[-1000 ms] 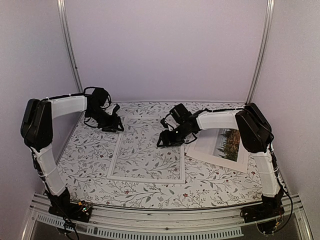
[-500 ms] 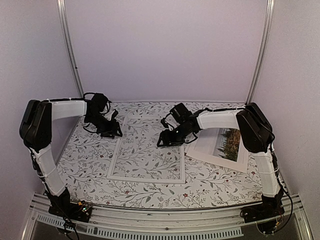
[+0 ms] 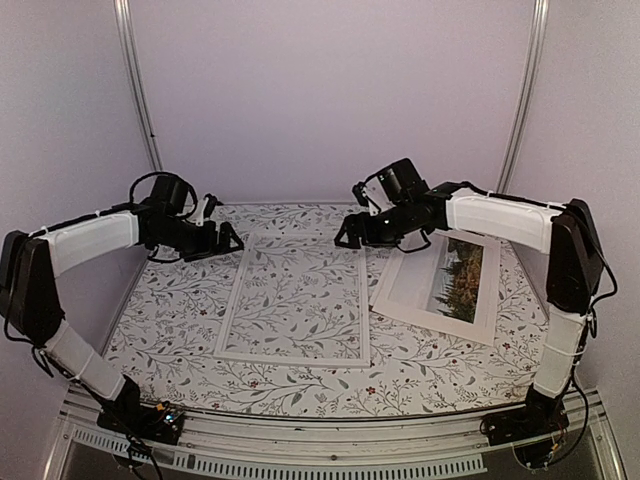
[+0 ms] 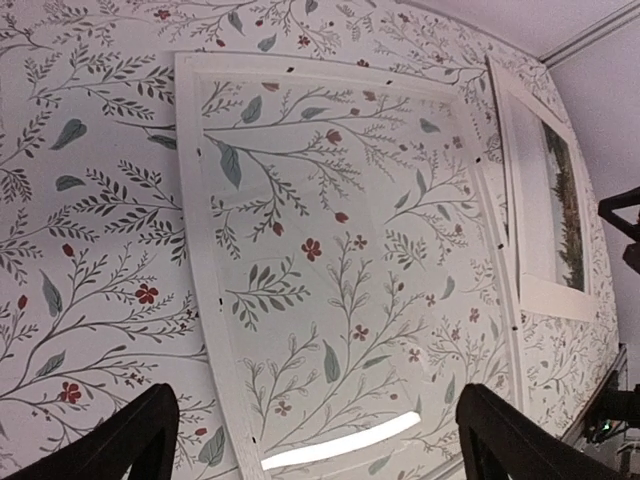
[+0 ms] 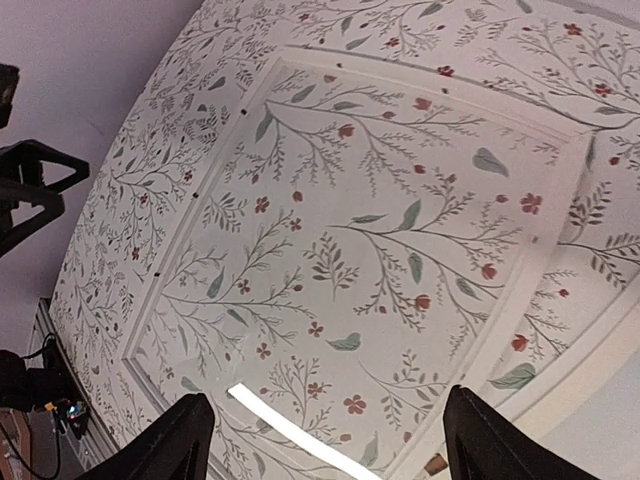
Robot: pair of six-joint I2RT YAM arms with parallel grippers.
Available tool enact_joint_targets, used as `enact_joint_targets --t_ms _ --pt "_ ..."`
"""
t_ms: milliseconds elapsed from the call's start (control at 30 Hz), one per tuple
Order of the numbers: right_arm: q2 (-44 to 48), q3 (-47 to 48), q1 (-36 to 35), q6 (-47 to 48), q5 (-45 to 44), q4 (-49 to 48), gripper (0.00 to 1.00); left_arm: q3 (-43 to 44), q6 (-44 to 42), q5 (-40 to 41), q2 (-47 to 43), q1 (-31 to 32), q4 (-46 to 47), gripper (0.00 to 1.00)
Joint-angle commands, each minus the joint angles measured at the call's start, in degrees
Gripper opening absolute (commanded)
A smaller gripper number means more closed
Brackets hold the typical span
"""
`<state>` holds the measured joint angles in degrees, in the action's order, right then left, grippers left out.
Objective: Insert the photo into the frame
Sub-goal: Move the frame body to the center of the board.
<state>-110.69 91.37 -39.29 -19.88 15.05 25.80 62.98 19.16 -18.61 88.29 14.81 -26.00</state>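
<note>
Now | photo (image 3: 440,290): white-bordered landscape, flat | frame (image 3: 290,357): thin white | both jaws wide, empty

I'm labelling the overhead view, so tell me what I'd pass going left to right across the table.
left end effector → frame → photo
</note>
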Motion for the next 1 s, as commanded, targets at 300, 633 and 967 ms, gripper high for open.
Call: enact_joint_targets --t_ms 300,633,967 --pt "22.0 -24.2 19.3 0.8 -12.2 3.5 0.86 -4.0 5.2 -6.2 -6.9 3.3 9.3 0.97" --pt "22.9 -30.0 22.1 0.6 -14.5 4.6 0.86 0.6 1.3 13.6 0.6 13.8 2.5 0.95" --pt "22.9 -36.9 34.6 -0.1 -16.3 3.6 0.85 2.5 2.9 16.2 5.1 24.4 5.2 0.95"
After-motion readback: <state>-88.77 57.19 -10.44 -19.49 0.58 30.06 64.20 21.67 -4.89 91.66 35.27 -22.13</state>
